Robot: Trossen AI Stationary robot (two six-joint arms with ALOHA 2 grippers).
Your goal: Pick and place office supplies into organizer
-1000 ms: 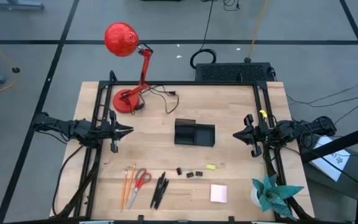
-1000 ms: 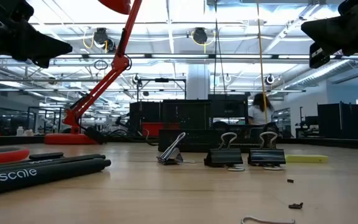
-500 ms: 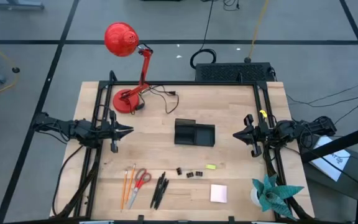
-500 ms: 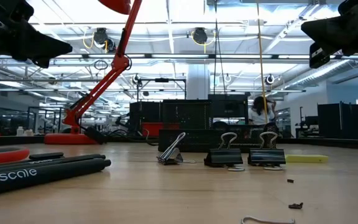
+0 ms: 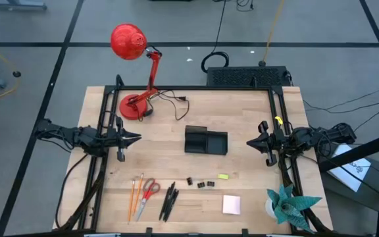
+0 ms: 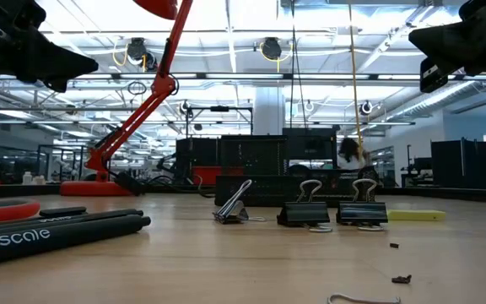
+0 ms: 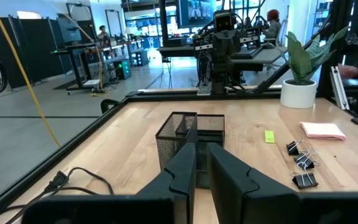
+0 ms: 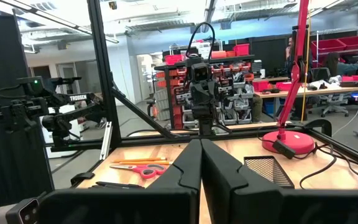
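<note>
Your organizer (image 5: 206, 141) sits mid-table, a black mesh tray, and nothing's in it yet that you can see. All the supplies are in a loose row nearer the front edge: pencils (image 5: 135, 196), then the scissors (image 5: 150, 189) just beside them, pens (image 5: 169, 200), binder clips (image 5: 202, 183), a little yellow-green piece (image 5: 224, 176), and the pink sticky pad (image 5: 231, 205).

Handling-wise, I'd guess it's all light stuff. The pencils and pens are stiff, thin and round, so they'll likely roll — pinch them across the middle. On the scissors, go for the blades near the pivot, not the red loops. The clips are tiny; the wire handles sticking up look like your best grab. The pad is flat, so you'll probably have to catch an edge.

Left gripper (image 5: 135, 138) and right gripper (image 5: 250, 142) both hover either side of the tray, the left slightly open and the right shut, holding nothing — so open up first.
</note>
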